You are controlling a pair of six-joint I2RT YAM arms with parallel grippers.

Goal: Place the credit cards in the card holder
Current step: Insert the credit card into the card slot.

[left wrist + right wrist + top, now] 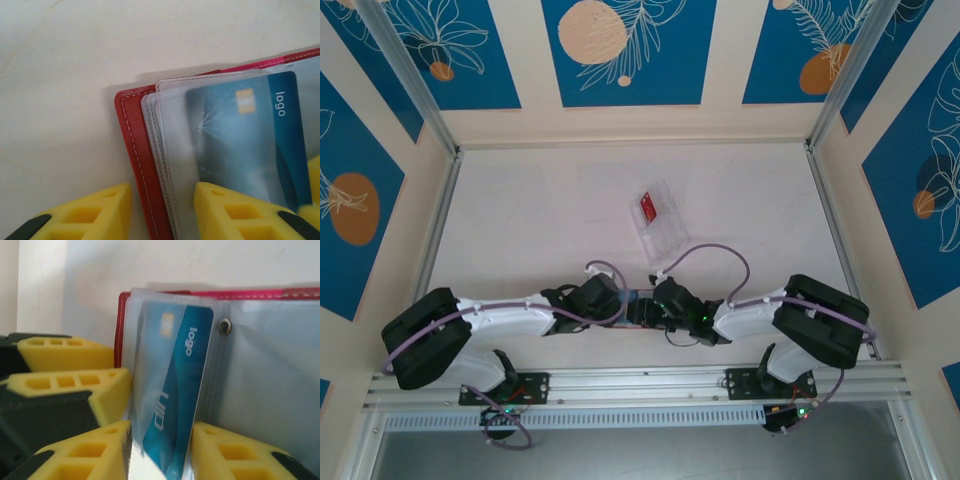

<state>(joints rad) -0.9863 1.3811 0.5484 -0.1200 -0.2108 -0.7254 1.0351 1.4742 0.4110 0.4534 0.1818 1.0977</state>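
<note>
**Card holder** (131,150): red, lying open on the table (65,75) between the two arms. Its clear sleeves (172,130) are fanned along the stitched edge.

**Blue card** (245,145): behind the plastic of the front sleeve. Its lower end stands out between the right tool's fingers. How far home it sits cannot be told.

**Left tool** (162,195): fingers apart, straddling the holder's edge. One finger is over the sleeves, the other beside the cover over bare table, with a gap showing. Nothing is clamped.

**Right tool** (161,427): fingers apart with the card's lower end between them. Whether they pinch it cannot be told.

**Tray** (665,235): clear, well apart up the table, with a red card (647,207) at its far end.

**Handling note, seating the blue card:** probably best to have the left tool pin the sleeves flat. Push the card from its bottom edge, straight along its length, so the corners do not snag the seams. Stop when it is flush, then fetch the red card.
</note>
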